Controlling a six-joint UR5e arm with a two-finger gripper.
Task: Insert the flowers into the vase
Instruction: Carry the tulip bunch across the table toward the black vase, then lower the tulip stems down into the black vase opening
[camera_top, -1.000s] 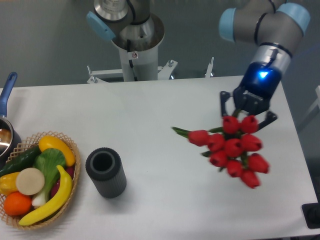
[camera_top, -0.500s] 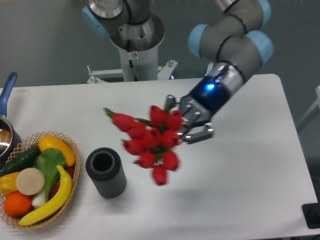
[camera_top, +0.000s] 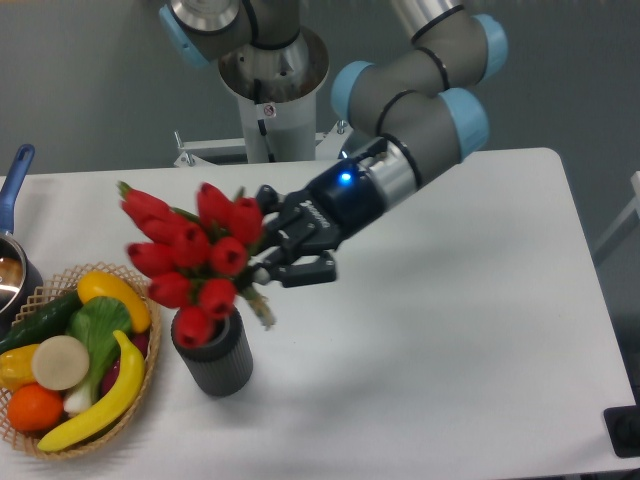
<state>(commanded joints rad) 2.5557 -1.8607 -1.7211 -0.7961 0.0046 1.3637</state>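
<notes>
The gripper (camera_top: 283, 258), clamped on the tulip bunch (camera_top: 190, 257) held over the dark ribbed vase (camera_top: 213, 354) left of bench centre, should swing the stems down into its mouth.

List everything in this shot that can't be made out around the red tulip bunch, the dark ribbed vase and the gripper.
- The round mouth of the dark ribbed cylindrical vase: covered by the lowest buds of the red tulip bunch, so whether any stem is inside is unclear.
- The green stems: mostly hidden behind the buds and the black two-finger gripper.
- The grip itself: the fingers' contact with the stems is too dark to see.
- The blue-handled pot: cut off by the left edge.
</notes>
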